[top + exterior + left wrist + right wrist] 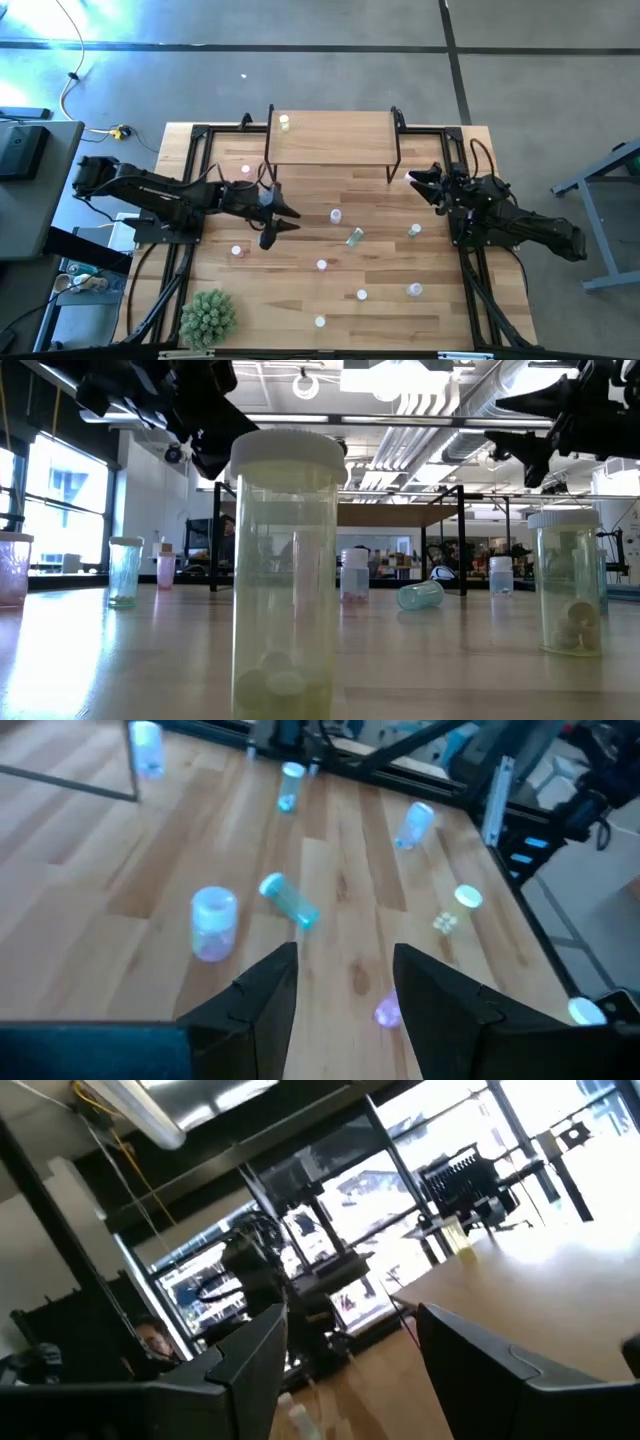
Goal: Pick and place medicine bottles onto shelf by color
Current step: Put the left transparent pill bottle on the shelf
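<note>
The light-wood shelf point(330, 137) stands on black legs at the table's far side, with one yellow bottle point(284, 122) upright on its left end. Several small bottles stand scattered on the table below it. Among them are a lavender one point(213, 923), a green one lying on its side point(354, 237) point(290, 902), and a yellow one close to the low camera point(285, 570). My left gripper point(285, 222) point(345, 990) is open and empty above the table, left of the bottles. My right gripper point(418, 183) point(350, 1350) is open and empty beside the shelf's right legs.
A spiky green potted plant point(208, 316) stands at the near left corner. Black frame rails point(195, 170) run along the table's left and right sides. The shelf's thin black legs point(395, 165) stand close to my right gripper. A person shows in the room beyond point(150, 1342).
</note>
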`<action>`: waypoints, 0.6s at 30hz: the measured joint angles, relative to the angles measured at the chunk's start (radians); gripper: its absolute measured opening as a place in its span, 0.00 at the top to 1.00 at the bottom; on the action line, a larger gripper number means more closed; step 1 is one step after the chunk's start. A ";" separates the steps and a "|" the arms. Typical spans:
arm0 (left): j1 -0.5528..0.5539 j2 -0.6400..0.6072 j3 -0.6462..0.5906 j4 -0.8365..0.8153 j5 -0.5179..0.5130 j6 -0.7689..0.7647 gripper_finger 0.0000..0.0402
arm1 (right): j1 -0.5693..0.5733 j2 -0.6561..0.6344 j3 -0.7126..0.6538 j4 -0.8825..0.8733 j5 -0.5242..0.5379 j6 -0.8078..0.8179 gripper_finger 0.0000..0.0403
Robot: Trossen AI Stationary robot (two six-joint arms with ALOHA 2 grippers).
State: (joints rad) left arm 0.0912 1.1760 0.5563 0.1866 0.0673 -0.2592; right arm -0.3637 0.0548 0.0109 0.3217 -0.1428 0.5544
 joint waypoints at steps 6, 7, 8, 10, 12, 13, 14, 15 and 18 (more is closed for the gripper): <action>0.048 -0.067 -0.004 -0.077 -0.001 0.007 0.61 | 0.000 0.068 0.000 0.100 -0.046 -0.091 0.46; 0.051 -0.073 -0.004 -0.076 0.000 0.016 0.61 | 0.000 0.082 0.000 0.119 -0.054 -0.110 0.46; 0.054 -0.079 -0.004 -0.075 -0.001 0.028 0.61 | 0.000 0.095 0.000 0.137 -0.072 -0.124 0.46; 0.055 -0.090 -0.004 -0.077 -0.001 0.047 0.61 | 0.000 0.126 0.000 0.190 -0.119 -0.147 0.46; 0.055 -0.100 -0.004 -0.077 -0.001 0.053 0.61 | 0.000 0.156 0.000 0.248 -0.154 -0.158 0.46; 0.055 -0.103 -0.003 -0.076 0.000 0.053 0.61 | 0.000 0.171 0.000 0.270 -0.159 -0.163 0.46; 0.055 -0.104 -0.003 -0.077 0.000 0.053 0.61 | 0.000 0.185 0.000 0.283 -0.160 -0.164 0.46; 0.055 -0.104 -0.003 -0.078 0.000 0.053 0.61 | 0.000 0.199 0.000 0.292 -0.159 -0.172 0.45; 0.055 -0.104 -0.003 -0.078 0.000 0.053 0.61 | 0.000 0.241 0.019 0.285 -0.157 -0.178 0.41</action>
State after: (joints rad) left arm 0.1464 1.0721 0.5529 0.1089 0.0669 -0.2058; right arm -0.3637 0.2957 0.0301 0.6064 -0.2993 0.3763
